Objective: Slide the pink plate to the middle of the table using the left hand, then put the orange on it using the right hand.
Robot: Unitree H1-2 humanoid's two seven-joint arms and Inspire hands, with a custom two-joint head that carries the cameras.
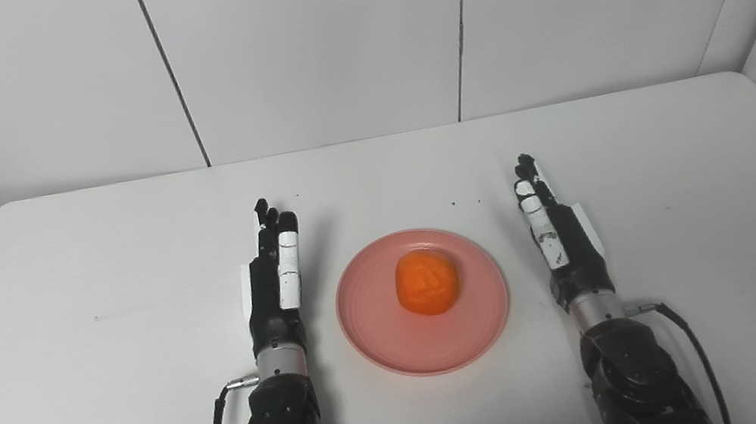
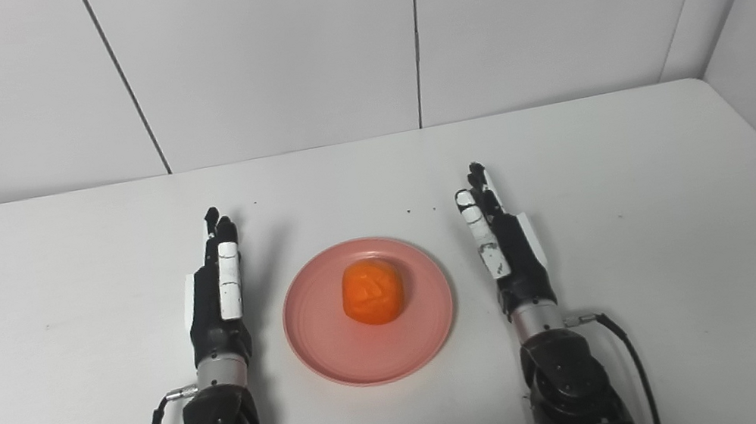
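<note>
A pink plate (image 1: 376, 335) lies flat near the middle of the white table (image 1: 84, 246), between my two hands. An orange (image 1: 426, 281) rests on the plate, slightly right of its centre. My left hand (image 1: 273, 275) is stretched out flat just left of the plate, fingers straight and pointing away, holding nothing and clear of the rim. My right hand (image 1: 554, 228) lies the same way to the right of the plate, open and apart from it.
The table's far edge meets a white panelled wall (image 1: 319, 45). A few small dark specks (image 1: 465, 202) dot the tabletop behind the plate. Black cables (image 1: 697, 350) trail from both wrists.
</note>
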